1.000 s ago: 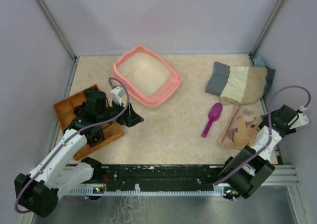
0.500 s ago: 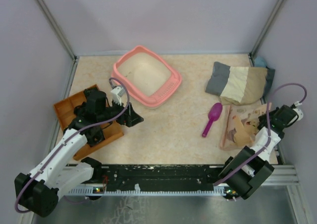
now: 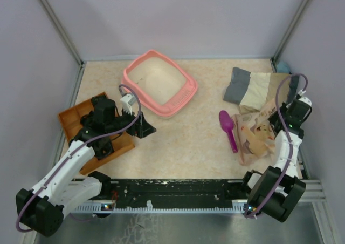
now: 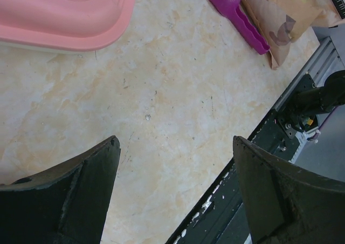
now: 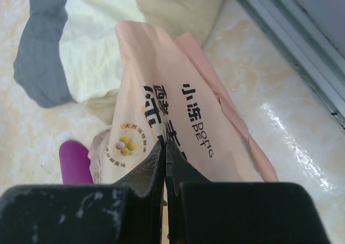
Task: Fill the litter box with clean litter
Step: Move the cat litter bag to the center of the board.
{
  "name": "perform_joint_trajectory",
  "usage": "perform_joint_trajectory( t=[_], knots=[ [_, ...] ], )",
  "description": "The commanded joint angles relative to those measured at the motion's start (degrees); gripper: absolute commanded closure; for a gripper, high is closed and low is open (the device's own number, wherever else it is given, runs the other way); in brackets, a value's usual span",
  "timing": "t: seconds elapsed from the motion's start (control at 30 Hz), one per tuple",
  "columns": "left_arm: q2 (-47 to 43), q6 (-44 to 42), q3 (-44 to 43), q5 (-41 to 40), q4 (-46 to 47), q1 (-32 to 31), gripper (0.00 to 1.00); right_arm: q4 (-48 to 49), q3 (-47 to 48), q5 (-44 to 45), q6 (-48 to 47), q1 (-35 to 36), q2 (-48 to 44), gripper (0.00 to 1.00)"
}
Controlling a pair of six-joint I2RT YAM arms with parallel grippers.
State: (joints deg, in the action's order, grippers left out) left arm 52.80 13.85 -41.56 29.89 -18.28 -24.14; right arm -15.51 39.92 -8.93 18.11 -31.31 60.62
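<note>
Pinching the paper bag point(image 5: 178, 109), the right pincer point(image 5: 164, 145) has just clamped shut and tugged it up, swinging the scoop point(image 3: 227, 128) around. The left pincer point(image 4: 175, 141) hangs spread near the litter box point(image 3: 186, 90), far left, which still lacks litter.

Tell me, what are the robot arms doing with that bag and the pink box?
The right gripper is pinched shut on the paper bag, which sits next to the purple scoop and the cushion. The left gripper hangs open over the table, near the pink litter box. Nothing is being poured into the box yet.
</note>
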Motion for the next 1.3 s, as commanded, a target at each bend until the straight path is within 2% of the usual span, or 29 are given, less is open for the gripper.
perform_joint_trajectory(
  t=[0.0,0.33,0.57,0.73,1.0,1.17,1.27],
  knots=[
    [-1.26,-1.03,0.25,0.23,2.55,-0.27,0.10,0.34,4.43,-5.37,-2.98,5.99,-0.84,1.00],
    [-4.60,-2.56,0.86,-1.12,4.67,-0.57,0.16,-2.51,11.80,-8.34,-8.68,21.91,-0.02,1.00],
    [-4.92,-5.50,0.14,3.42,12.98,-2.64,0.19,-4.49,16.76,-14.80,-16.39,32.07,1.45,1.00],
    [-0.53,-8.45,-1.24,6.82,22.03,-4.24,0.18,-5.22,17.45,-16.71,-22.14,40.16,2.23,1.00],
    [11.38,-13.02,-0.25,20.40,48.10,-4.56,0.13,-5.90,16.01,-25.84,-30.50,47.73,-1.37,1.00],
    [22.47,-22.60,-6.05,26.00,49.92,-6.65,0.16,-5.00,12.76,-33.15,-34.09,48.53,-5.59,1.00],
    [29.19,-24.80,-9.55,29.09,52.98,-7.43,0.15,-4.76,11.01,-33.22,-35.55,48.68,-7.82,1.00]
  ],
)
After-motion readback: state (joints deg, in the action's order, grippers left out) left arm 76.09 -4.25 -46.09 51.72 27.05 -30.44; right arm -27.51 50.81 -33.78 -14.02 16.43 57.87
